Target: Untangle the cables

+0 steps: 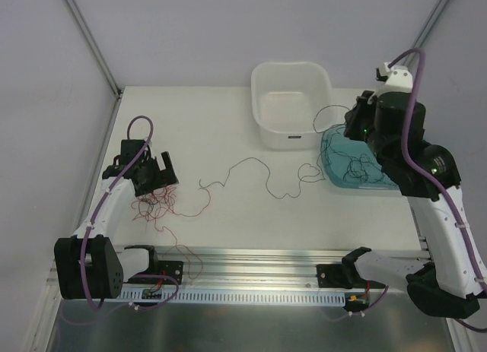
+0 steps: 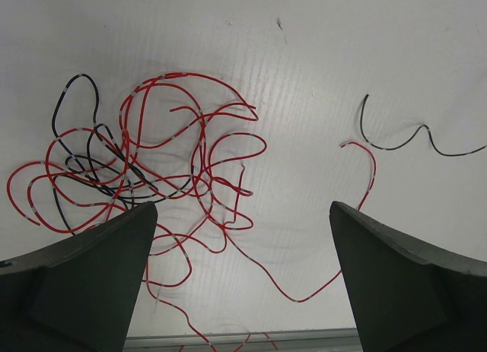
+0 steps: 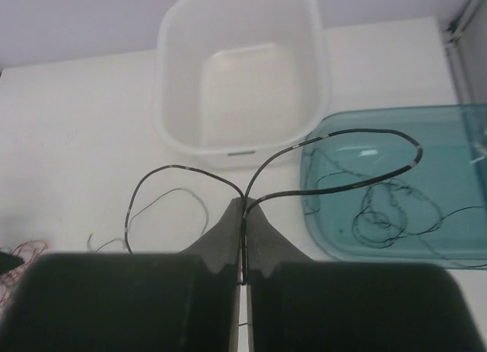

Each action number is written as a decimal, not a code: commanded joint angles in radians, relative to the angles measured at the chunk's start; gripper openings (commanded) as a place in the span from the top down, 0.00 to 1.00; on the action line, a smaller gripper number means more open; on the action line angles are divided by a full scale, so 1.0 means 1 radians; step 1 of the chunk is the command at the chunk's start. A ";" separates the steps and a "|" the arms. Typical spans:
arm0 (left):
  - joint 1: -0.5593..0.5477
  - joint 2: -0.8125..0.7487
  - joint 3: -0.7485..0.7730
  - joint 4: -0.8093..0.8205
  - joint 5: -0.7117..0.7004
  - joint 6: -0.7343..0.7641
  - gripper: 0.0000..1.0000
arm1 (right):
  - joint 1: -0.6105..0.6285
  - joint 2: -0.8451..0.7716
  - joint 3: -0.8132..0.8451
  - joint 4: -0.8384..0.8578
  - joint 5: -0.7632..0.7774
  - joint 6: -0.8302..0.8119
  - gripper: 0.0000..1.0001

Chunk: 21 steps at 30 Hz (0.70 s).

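A robotics lab cell: white panel walls [image 1: 228, 33], aluminium mounting rail [image 1: 259, 258].

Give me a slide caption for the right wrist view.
Right tool shut on a black wire looping over a teal tray, white tub behind.

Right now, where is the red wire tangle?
The red wire tangle lies on the table's left side in the top view, just under the open left end effector, far from the white tub.

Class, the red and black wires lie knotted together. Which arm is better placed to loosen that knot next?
Left. The left claw, open, hangs directly over the red-and-black tangle; the right claw is shut on a black wire near the teal tray.
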 commanded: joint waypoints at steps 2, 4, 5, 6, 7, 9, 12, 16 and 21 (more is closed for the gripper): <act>-0.012 -0.011 0.006 0.005 0.003 0.014 0.02 | -0.110 -0.018 0.063 0.031 0.045 -0.191 0.99; -0.012 -0.012 0.004 0.007 0.005 0.014 0.02 | -0.152 -0.019 0.048 0.098 0.027 -0.212 0.99; -0.010 -0.012 0.004 0.005 0.005 0.014 0.02 | -0.201 -0.018 0.038 0.124 0.010 -0.237 0.99; -0.010 -0.011 0.004 0.005 0.005 0.014 0.02 | -0.226 -0.013 0.028 0.173 -0.017 -0.249 0.99; -0.010 -0.009 0.004 0.005 0.003 0.014 0.02 | -0.253 -0.004 0.020 0.190 -0.030 -0.256 0.99; -0.012 -0.012 0.004 0.005 0.005 0.015 0.02 | -0.357 0.011 -0.018 0.247 -0.110 -0.256 0.99; -0.012 -0.015 0.004 0.005 0.005 0.015 0.02 | -0.492 0.036 -0.115 0.322 -0.207 -0.211 0.99; -0.012 -0.014 0.003 0.007 0.011 0.015 0.02 | -0.617 0.067 -0.273 0.450 -0.232 -0.150 0.99; -0.010 -0.006 0.004 0.008 0.031 0.015 0.02 | -0.767 0.197 -0.434 0.531 -0.272 -0.016 0.97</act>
